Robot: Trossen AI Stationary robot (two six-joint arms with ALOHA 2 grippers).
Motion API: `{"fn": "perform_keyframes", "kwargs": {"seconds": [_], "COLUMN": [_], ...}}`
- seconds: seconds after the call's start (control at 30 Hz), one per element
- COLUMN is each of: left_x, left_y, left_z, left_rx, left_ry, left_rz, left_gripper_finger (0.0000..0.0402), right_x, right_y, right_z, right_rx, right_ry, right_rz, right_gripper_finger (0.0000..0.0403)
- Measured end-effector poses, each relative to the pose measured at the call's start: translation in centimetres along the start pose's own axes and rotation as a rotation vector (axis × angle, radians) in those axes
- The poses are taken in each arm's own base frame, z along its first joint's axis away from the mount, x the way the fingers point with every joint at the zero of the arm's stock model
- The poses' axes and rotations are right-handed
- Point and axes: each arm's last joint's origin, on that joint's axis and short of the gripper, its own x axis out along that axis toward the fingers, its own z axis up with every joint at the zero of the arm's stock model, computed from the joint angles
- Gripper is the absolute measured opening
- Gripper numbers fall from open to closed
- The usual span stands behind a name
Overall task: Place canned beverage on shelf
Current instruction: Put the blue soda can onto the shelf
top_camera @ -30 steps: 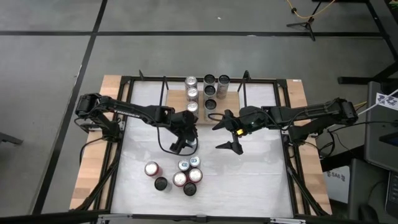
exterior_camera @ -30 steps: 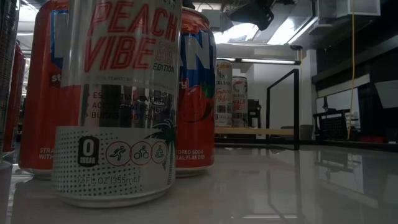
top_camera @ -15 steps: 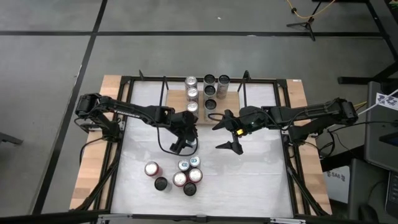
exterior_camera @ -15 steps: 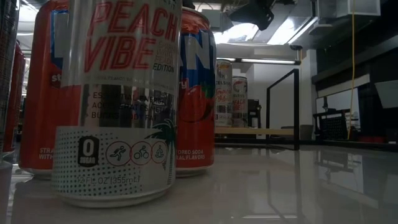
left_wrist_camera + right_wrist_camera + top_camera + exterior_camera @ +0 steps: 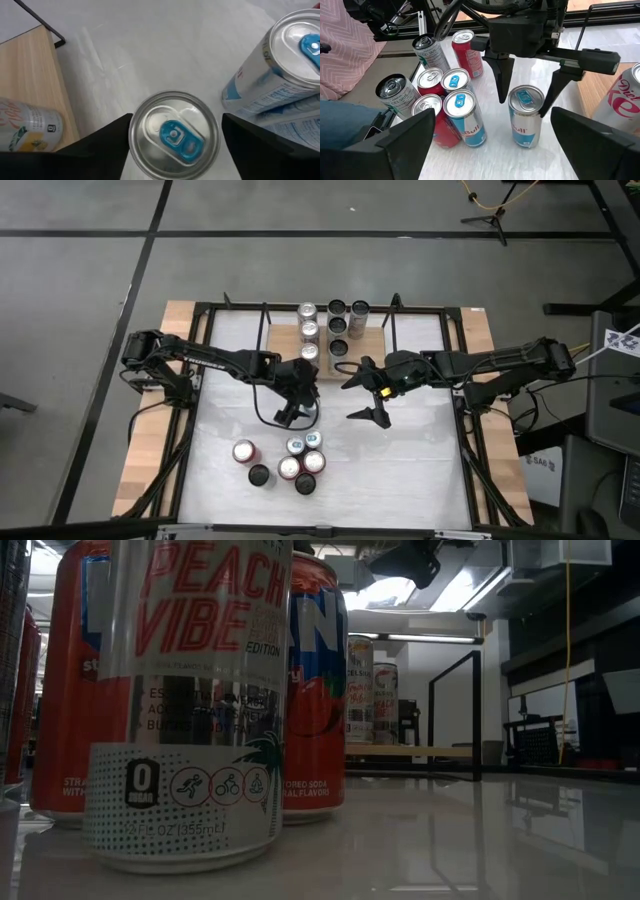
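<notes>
We read "PEACH VIBE", "0 SUGAR" and "12 FL OZ (355 mL)" on the nearest can (image 5: 190, 700) in the low view. In the high view we count seven cans on the shelf (image 5: 352, 346) and seven clustered (image 5: 288, 463) near the table's (image 5: 420, 460) front edge. The left gripper (image 5: 527, 90) straddles a blue-tabbed silver-blue can (image 5: 526, 116) standing on the table just before the shelf; fingers (image 5: 504, 80) spread, not touching it. The right gripper (image 5: 366, 392) hovers beside it, jaws wide, over bare tabletop.

cans (image 5: 322, 328) on shelf (image 5: 352, 340) at table's far edge; can cluster (image 5: 285, 462) near front; lone can (image 5: 526, 116) between
</notes>
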Motion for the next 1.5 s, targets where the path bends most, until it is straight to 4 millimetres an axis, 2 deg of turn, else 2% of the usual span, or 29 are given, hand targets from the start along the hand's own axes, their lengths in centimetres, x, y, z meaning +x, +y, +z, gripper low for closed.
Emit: {"fn": "perform_keyframes", "kwargs": {"seconds": [0.17,0.4,0.63,0.73,0.93,1.1,1.2,1.33,1.5], "left_x": [0.0,-0.2,-1.4,-2.3,-5.3,-9.9,-13.1,-17.1,-19.1], "left_y": [0.0,0.0,0.6,0.8,0.8,0.3,-0.3,-1.3,-2.4], "left_z": [0.0,0.1,1.8,2.5,3.1,3.4,3.1,2.3,0.3], "left_rx": [-0.015,-0.036,-0.046,-0.047,-0.116,-0.195,-0.231,-0.271,-0.313], "left_ry": [0.001,-0.006,-0.046,-0.035,0.059,-0.029,-0.086,-0.178,-0.215], "left_rz": [0.002,0.005,0.046,0.044,0.086,0.12,0.136,0.201,0.284], "left_gripper_finger": [0.0322,0.0326,0.0326,0.0326,0.0326,0.0326,0.0326,0.0326,0.0326], "right_x": [0.0,0.0,-0.2,-0.5,-1.7,-1.9,-1.4,0.2,2.6], "right_y": [0.0,0.1,0.2,0.4,0.9,1.0,1.0,0.7,0.4], "right_z": [0.0,0.8,1.5,2.3,4.3,5.4,5.9,6.2,6.8], "right_rx": [0.001,0.045,0.037,0.031,-0.065,-0.11,-0.124,-0.122,-0.123], "right_ry": [-0.003,-0.082,-0.135,-0.159,-0.17,-0.158,-0.145,-0.064,0.079], "right_rz": [0.0,0.012,0.02,0.024,0.027,0.014,0.012,0.006,-0.003], "right_gripper_finger": [0.039,0.039,0.039,0.039,0.039,0.039,0.039,0.039,0.039]}}
